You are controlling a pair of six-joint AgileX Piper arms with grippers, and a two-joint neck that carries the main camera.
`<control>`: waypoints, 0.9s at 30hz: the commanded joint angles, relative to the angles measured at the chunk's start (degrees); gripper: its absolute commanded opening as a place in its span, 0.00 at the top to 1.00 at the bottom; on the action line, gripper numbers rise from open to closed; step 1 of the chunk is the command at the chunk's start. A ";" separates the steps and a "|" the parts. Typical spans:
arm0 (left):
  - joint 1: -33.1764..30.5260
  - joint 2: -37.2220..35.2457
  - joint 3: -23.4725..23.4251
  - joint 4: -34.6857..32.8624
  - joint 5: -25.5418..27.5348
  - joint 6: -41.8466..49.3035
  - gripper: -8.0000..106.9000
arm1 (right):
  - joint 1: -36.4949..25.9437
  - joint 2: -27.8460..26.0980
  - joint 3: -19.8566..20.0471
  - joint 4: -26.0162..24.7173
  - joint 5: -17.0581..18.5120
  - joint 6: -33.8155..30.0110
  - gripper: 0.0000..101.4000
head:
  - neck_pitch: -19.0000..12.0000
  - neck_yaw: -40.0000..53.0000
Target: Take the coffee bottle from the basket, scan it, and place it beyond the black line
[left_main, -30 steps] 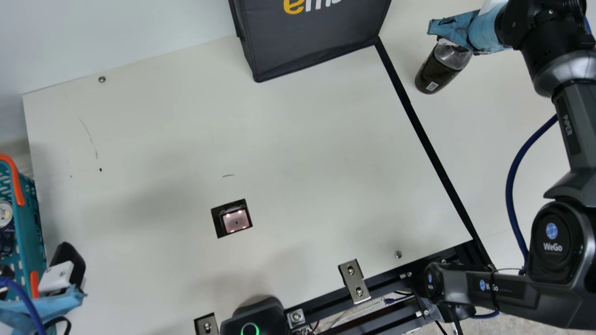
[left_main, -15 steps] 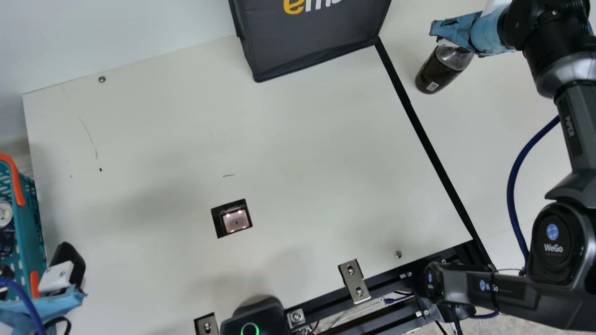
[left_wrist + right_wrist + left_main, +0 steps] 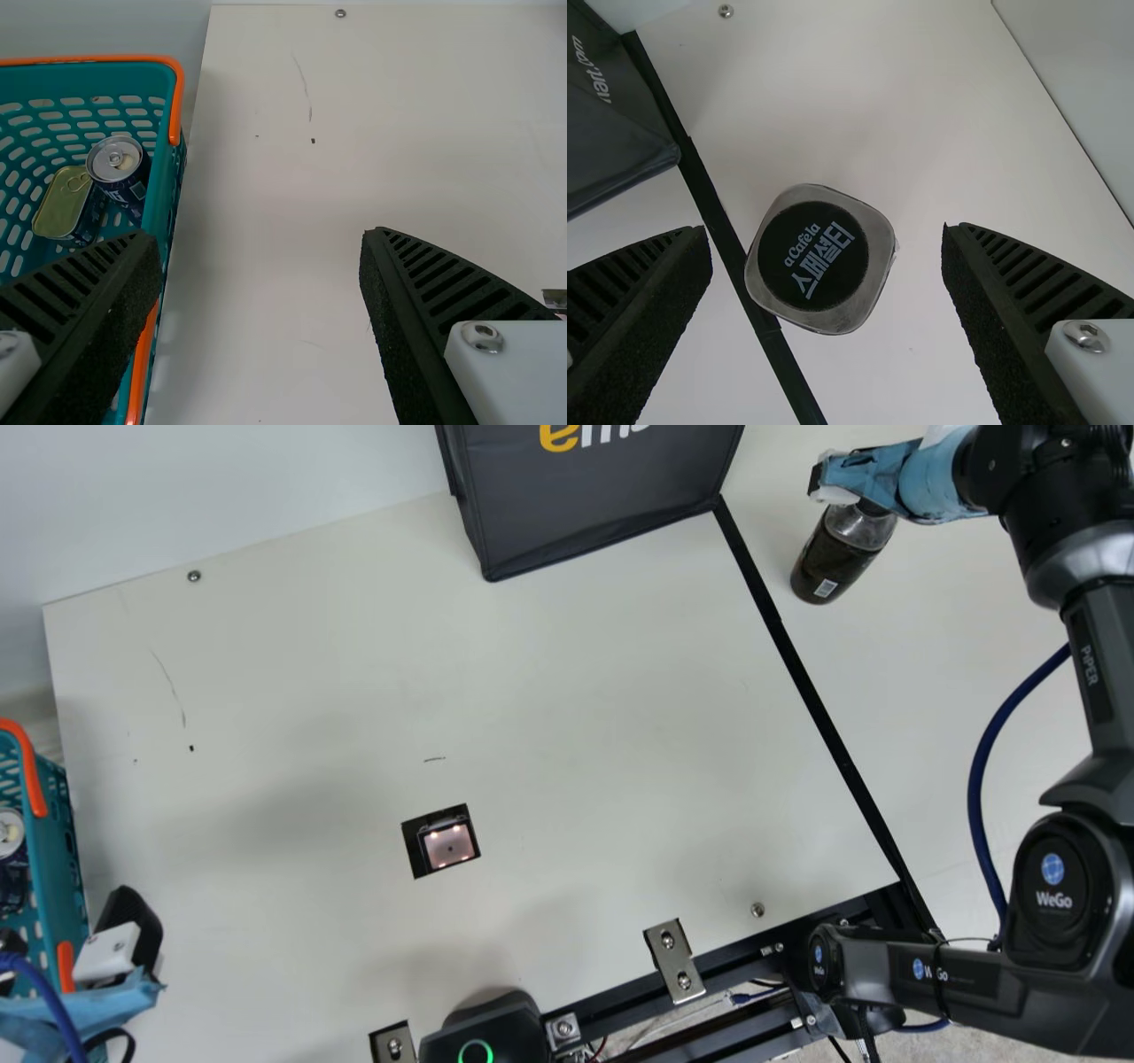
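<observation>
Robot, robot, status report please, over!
Left jaws open, right jaws open. Coffee bottle upright beyond the black line, ungripped. Dark bag nearby, not touching it.

Main view: left edge cuts off basket point(image 3: 53, 850), top edge bag point(image 3: 602, 505); right gripper point(image 3: 822, 485) partly hides bottle point(image 3: 831, 558).

Open passage between basket point(image 3: 51, 841) and black line point(image 3: 824, 715), dark bag point(image 3: 594, 500) in the way at the far edge
</observation>
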 commanded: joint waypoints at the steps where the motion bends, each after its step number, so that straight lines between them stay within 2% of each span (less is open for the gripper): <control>1: 0.00 0.00 0.00 0.00 0.00 0.00 0.15 | 0.07 -0.23 -0.18 0.30 0.09 -0.17 0.10 | -1.48 -0.13; 13: 0.00 0.00 0.00 0.00 0.00 0.00 0.15 | 2.11 -2.94 -0.49 2.43 1.17 -1.07 0.10 | -1.48 -0.13; 27: 0.00 0.00 0.00 0.00 0.00 0.00 0.15 | 8.99 -7.39 0.56 1.96 3.03 1.42 0.10 | -1.48 -0.13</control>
